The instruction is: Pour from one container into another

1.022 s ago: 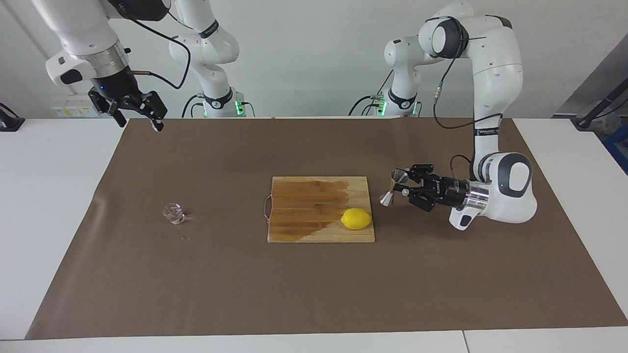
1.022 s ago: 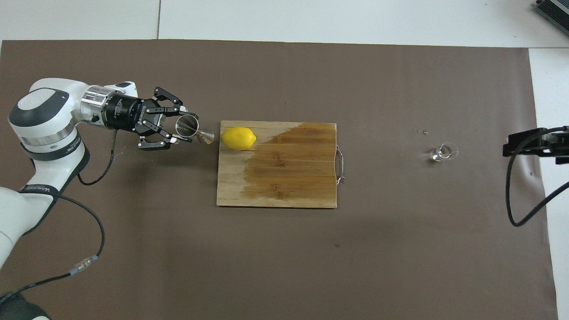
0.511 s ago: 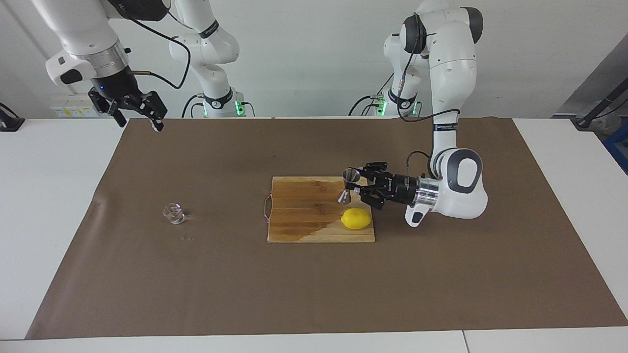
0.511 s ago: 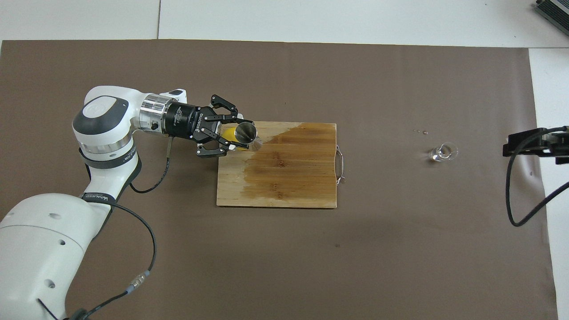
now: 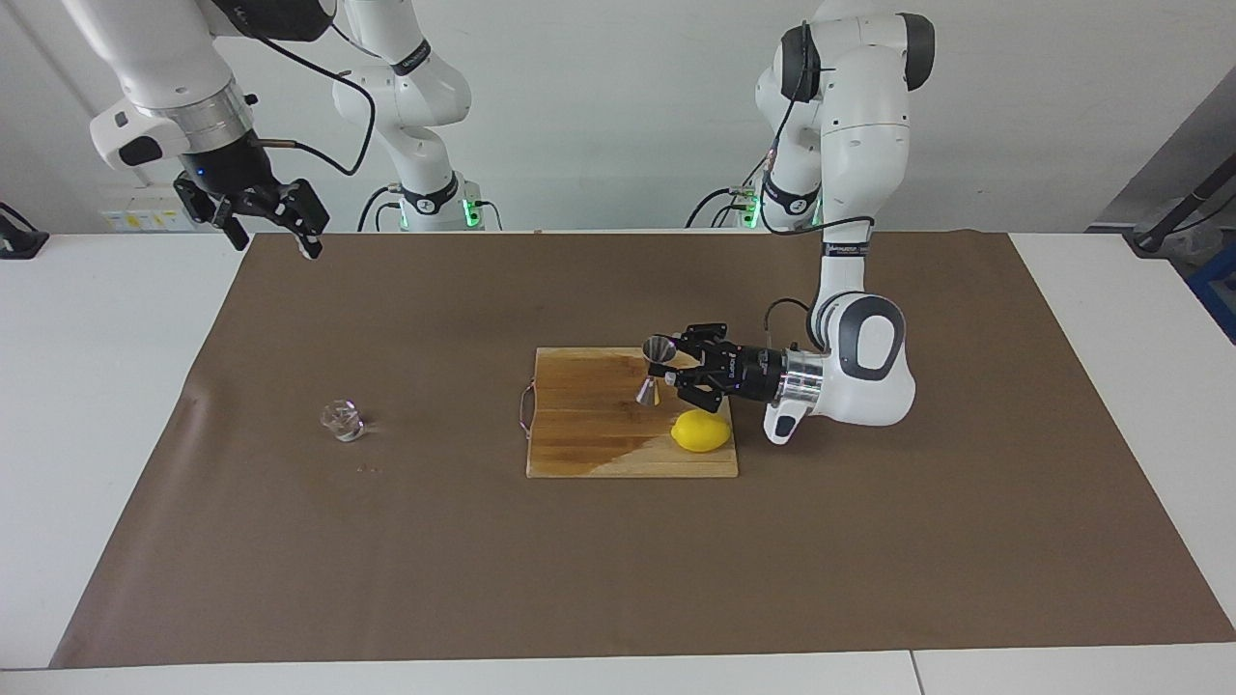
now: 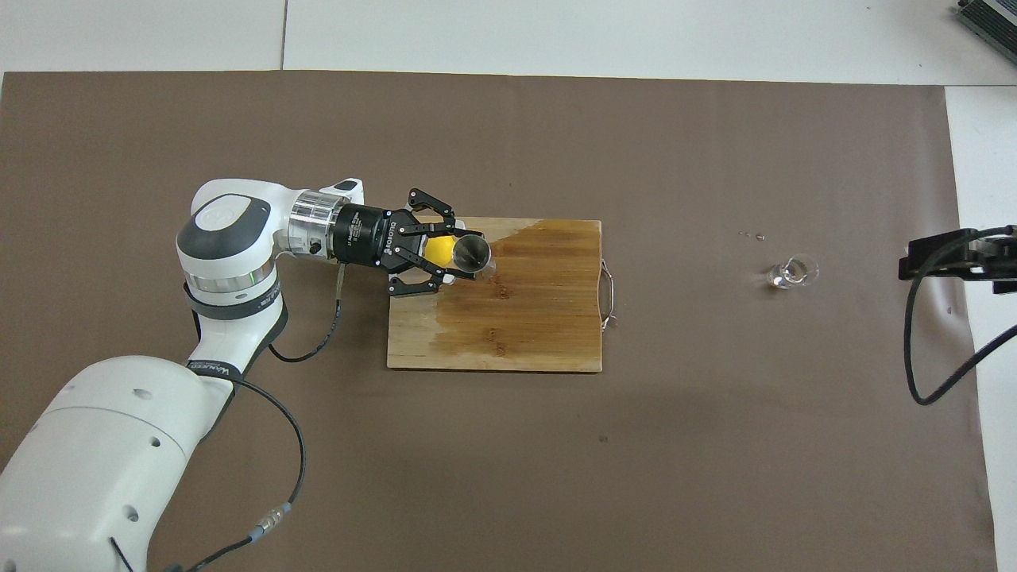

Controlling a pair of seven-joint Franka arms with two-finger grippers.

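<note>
A small clear glass cup [image 5: 342,421] [image 6: 791,272] stands on the brown mat toward the right arm's end of the table. My left gripper [image 5: 668,373] [image 6: 461,258] is shut on the shiny steel jigger [image 5: 654,369] [image 6: 472,253], which it holds upright in the air over the wooden cutting board [image 5: 599,425] [image 6: 524,318], beside the lemon. My right gripper [image 5: 273,220] hangs open high over the mat's end edge nearest its own base, with nothing in it; in the overhead view only its dark tip [image 6: 949,258] shows at the frame's edge.
A yellow lemon [image 5: 701,430] [image 6: 438,249] lies on the board's corner toward the left arm's end, partly covered from above by the left gripper. The board has a thin wire handle [image 5: 526,411] on its end toward the cup. A few small specks [image 5: 367,470] lie near the cup.
My left arm has carried the jigger from beside the board to over the board, moving toward the right arm's end of the table. The right arm and the cup have not moved.
</note>
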